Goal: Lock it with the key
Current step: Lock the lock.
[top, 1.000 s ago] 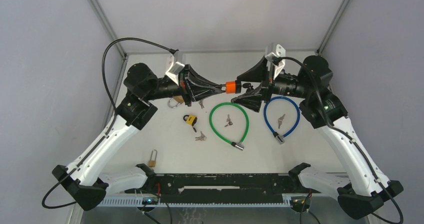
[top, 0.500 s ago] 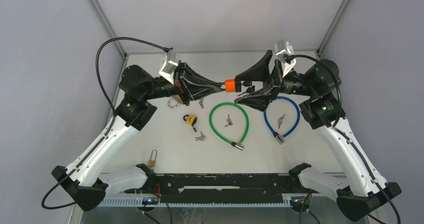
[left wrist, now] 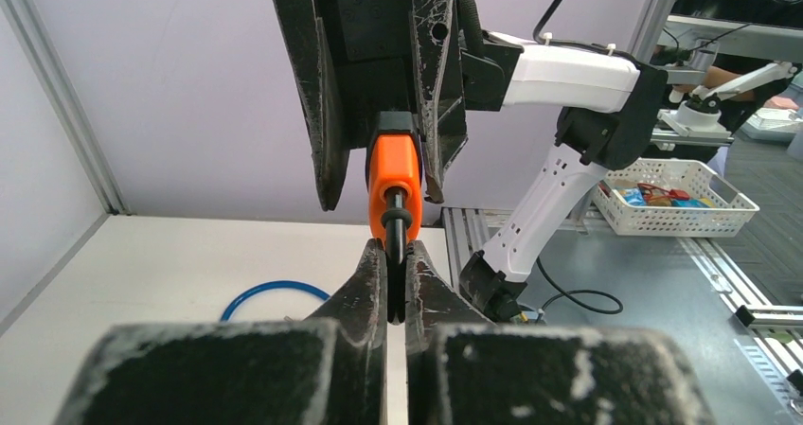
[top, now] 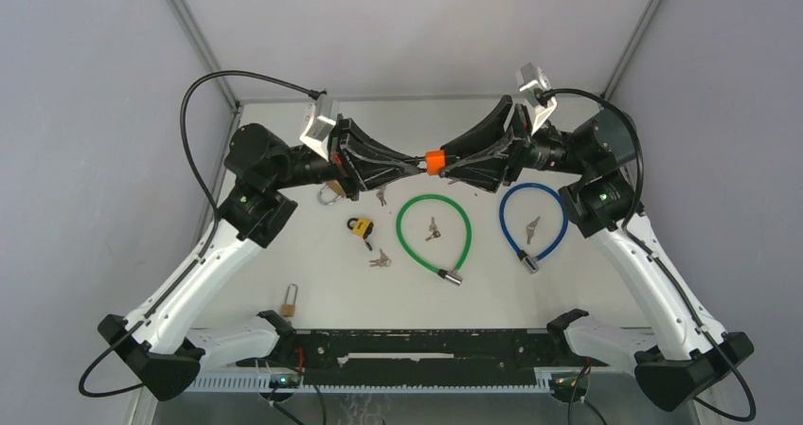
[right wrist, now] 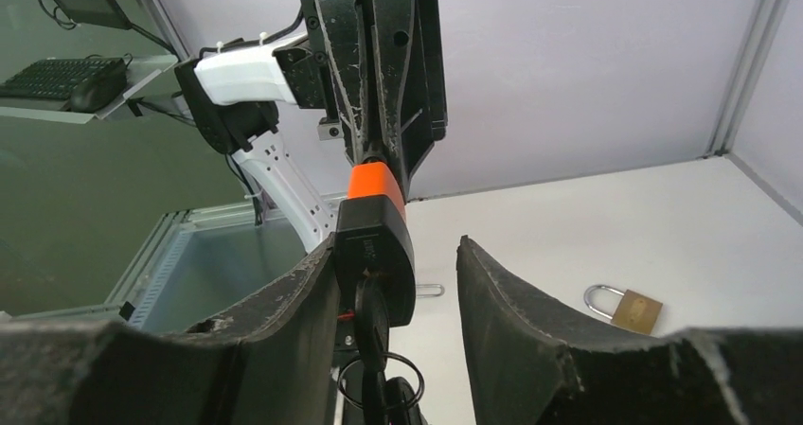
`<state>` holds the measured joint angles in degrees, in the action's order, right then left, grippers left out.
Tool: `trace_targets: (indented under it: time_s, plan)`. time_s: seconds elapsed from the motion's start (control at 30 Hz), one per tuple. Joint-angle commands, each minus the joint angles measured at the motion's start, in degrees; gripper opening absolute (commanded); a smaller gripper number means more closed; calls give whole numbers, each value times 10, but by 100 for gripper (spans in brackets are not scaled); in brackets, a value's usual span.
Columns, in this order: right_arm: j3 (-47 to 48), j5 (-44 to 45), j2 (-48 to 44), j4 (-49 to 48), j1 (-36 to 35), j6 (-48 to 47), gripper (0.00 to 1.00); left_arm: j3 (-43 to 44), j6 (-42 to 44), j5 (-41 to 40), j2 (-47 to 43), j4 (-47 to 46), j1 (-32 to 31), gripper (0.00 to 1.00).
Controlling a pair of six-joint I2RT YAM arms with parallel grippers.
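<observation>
The orange-cased padlock (top: 435, 162) hangs in mid-air above the far middle of the table, spanning the gap between the two arms. Its casing is bright orange with a black end cap. A key (right wrist: 367, 323) sits in that cap, with a ring dangling below.

The left gripper (left wrist: 396, 255) is pinched tight on the black shackle at the orange end. The right gripper (right wrist: 398, 251) straddles the capped end with its jaws parted: one finger touches the cap, the other stands just clear.

Below, the white tabletop (top: 312, 274) carries several other locks:
- a green cable loop (top: 399, 224)
- a blue cable loop (top: 503, 221)
- a small yellow padlock (top: 361, 228)
- a brass padlock (top: 288, 304) at the near left

Grey wall panels (top: 95, 113) in aluminium framing enclose the space.
</observation>
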<state>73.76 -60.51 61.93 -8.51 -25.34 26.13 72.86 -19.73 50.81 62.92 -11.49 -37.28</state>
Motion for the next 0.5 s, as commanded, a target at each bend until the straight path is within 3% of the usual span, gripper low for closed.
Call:
trace_targets:
  time_s: [0.0,0.17,0.23,0.3,0.37,0.4,0.47]
  plan:
    - [5,9,-3,-30,-10,13,53,-6,-14,-1,-6,-45,-3,0]
    - [16,27,0,20,-18,-17,51,-7,-15,-6,-5,-49,-5,0]
    - [18,31,-1,33,-19,-24,46,-7,-17,-6,-5,-49,-5,0]
    - [17,33,-2,29,-21,-22,32,-7,-19,-4,-4,-49,-6,0]
    - [17,42,-1,33,-26,-30,5,-7,-22,-5,-3,-49,-6,0]
    - [17,42,0,36,-30,-36,0,-7,-24,-6,-3,-50,-6,0]
    - [17,40,1,43,-32,-42,0,-7,-31,-8,-2,-53,-7,0]
